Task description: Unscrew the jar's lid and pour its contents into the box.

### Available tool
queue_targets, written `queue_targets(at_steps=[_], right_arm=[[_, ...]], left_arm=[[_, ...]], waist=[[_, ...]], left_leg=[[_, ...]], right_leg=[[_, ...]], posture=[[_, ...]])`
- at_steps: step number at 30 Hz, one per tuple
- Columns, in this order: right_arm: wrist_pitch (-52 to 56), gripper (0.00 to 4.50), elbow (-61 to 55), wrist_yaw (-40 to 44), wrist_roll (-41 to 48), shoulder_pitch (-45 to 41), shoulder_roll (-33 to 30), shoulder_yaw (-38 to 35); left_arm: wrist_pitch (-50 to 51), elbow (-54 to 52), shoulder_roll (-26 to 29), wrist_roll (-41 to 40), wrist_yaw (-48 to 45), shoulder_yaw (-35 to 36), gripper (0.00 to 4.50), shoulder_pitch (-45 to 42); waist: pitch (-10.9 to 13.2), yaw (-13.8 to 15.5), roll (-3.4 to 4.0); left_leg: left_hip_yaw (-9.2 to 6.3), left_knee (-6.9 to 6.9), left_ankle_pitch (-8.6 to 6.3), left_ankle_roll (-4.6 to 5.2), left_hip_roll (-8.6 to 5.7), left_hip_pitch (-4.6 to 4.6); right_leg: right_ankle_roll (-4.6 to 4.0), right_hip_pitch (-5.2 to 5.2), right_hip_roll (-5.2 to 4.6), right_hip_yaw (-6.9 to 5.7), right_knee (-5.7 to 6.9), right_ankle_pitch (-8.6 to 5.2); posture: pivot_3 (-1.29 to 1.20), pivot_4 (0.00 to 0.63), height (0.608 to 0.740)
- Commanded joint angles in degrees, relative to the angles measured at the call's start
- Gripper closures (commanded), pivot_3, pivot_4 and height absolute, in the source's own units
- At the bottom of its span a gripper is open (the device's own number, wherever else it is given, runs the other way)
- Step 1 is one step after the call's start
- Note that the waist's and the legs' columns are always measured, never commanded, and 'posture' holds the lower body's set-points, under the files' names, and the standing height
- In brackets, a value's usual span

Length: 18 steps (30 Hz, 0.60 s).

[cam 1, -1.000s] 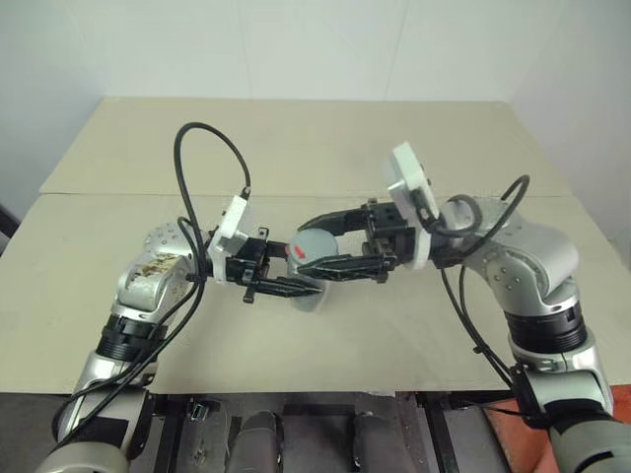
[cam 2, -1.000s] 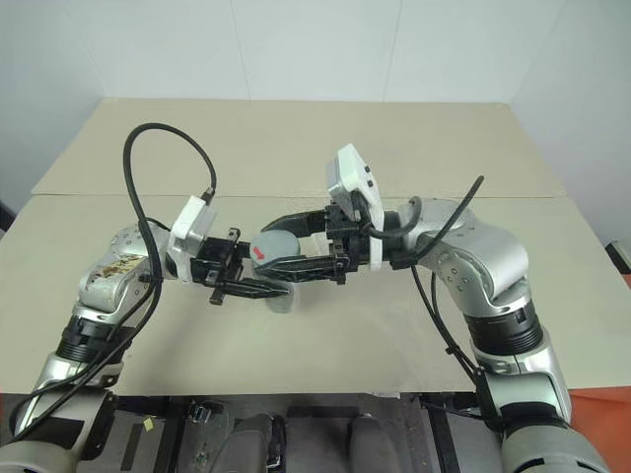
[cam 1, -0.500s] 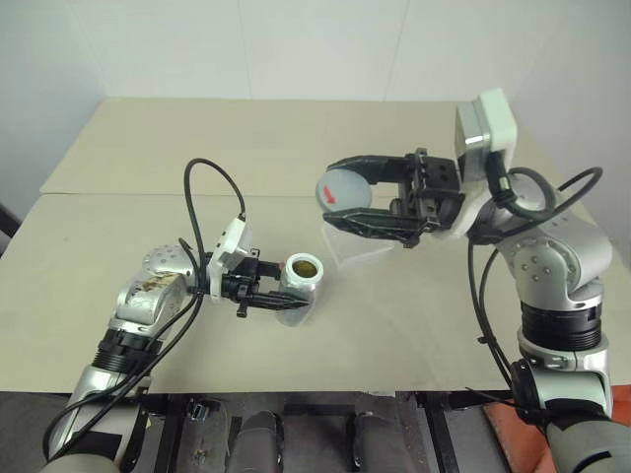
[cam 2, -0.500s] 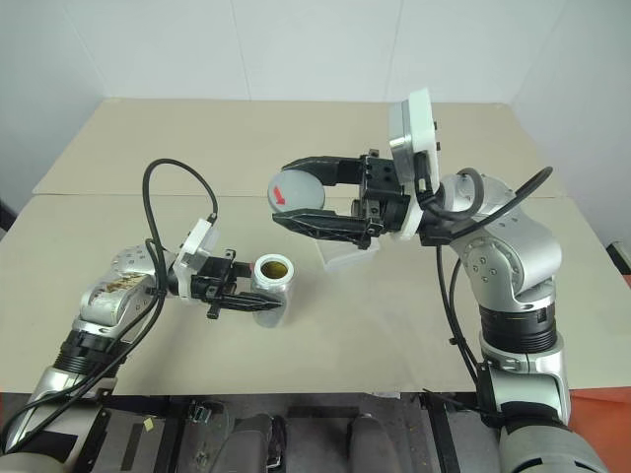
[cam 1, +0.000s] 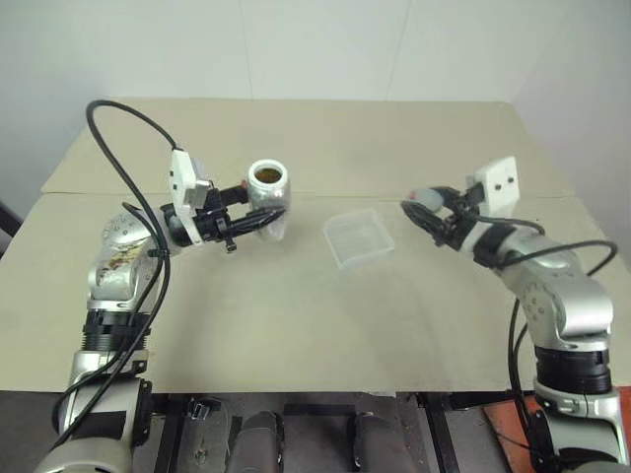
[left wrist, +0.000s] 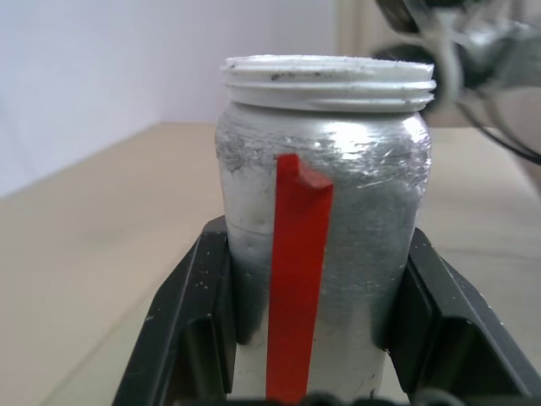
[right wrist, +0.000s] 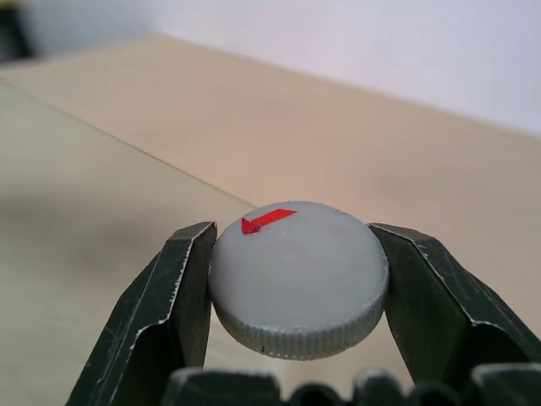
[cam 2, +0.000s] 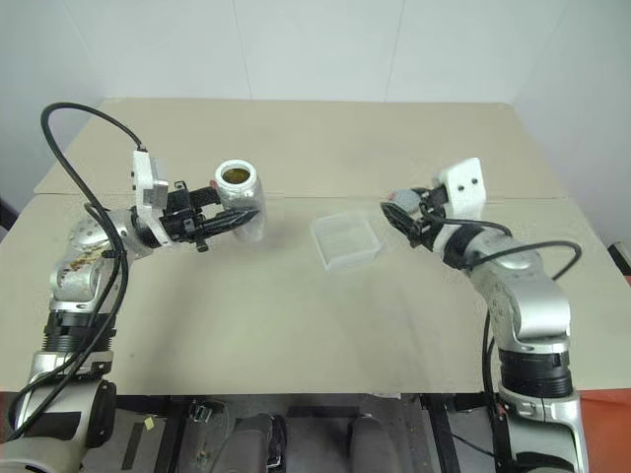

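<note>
Upper left: left gripper (cam 1: 258, 219) clamps the open jar (cam 1: 267, 197).
Right: right gripper (cam 1: 419, 210) pinches the lid (right wrist: 298, 277); box (cam 1: 359, 236) sits between.

A bare test room or lab: a plain beige counter (cam 1: 296, 315) made of two abutting boards stands against blank white walls (cam 1: 296, 44).

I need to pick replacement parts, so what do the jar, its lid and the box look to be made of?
The jar: looks like metal, scuffed and silvery, with a white threaded neck and a red strip.
The lid: matte grey, probably plastic, with a knurled edge and a red arrow on top.
The box: thin, whitish see-through plastic; the table shows through it.
</note>
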Motion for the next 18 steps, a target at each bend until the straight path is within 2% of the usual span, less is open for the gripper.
queue_targets(at_steps=[1, 5, 8, 13, 18], right_arm=[[-0.4, 1.73, 0.6, -4.3, -3.3, 2.3, 0.5, -1.2], [-2.9, 1.73, 6.5, -7.9, -7.3, 3.2, 3.2, 0.8], [-5.1, 1.73, 9.4, -7.2, -9.2, 3.8, 4.0, 2.2], [-5.8, 0.07, 10.9, -5.0, -10.2, 4.6, 3.1, 2.9], [-5.2, 0.03, 8.0, 0.4, -10.3, 5.4, -1.1, 3.2]], left_arm=[[-2.5, -0.1, -2.7, 2.0, 6.9, 0.9, 2.58, -1.7], [-2.6, -0.5, -5.1, 3.2, 11.0, 0.4, 2.58, -2.0], [-2.4, -1.0, -5.7, 3.5, 12.5, 0.5, 2.58, -1.8], [-1.7, -2.8, -4.6, 3.2, 12.5, 0.5, 2.58, -0.6], [-2.3, -1.9, -3.5, 4.3, 12.6, 0.2, 2.58, -1.1]], waist=[[0.0, 0.0, 0.00], [0.0, -0.4, 0.00], [0.0, -0.5, 0.00], [0.0, -0.3, 0.00], [0.0, -0.2, 0.00]], left_leg=[[-0.01, 0.00, 0.00, 0.00, 0.00, 0.01], [0.01, 0.02, 0.01, -0.01, -0.02, 0.03], [0.02, 0.00, 0.01, -0.02, -0.01, 0.05], [0.02, 0.00, 0.01, -0.02, -0.04, 0.03], [0.01, 0.00, 0.01, -0.02, -0.04, 0.04]], right_leg=[[0.00, 0.02, 0.00, -0.01, -0.02, 0.00], [0.00, 0.00, 0.01, 0.06, -0.10, 0.00], [0.00, -0.04, 0.03, 0.08, -0.09, 0.00], [0.00, 0.00, -0.01, 0.08, -0.06, 0.00], [0.00, 0.00, 0.00, 0.06, -0.11, 0.00]], posture=[[0.00, 0.150, 0.740], [0.00, 0.150, 0.740], [0.00, 0.150, 0.740], [0.00, 0.150, 0.740], [0.00, 0.150, 0.740]])
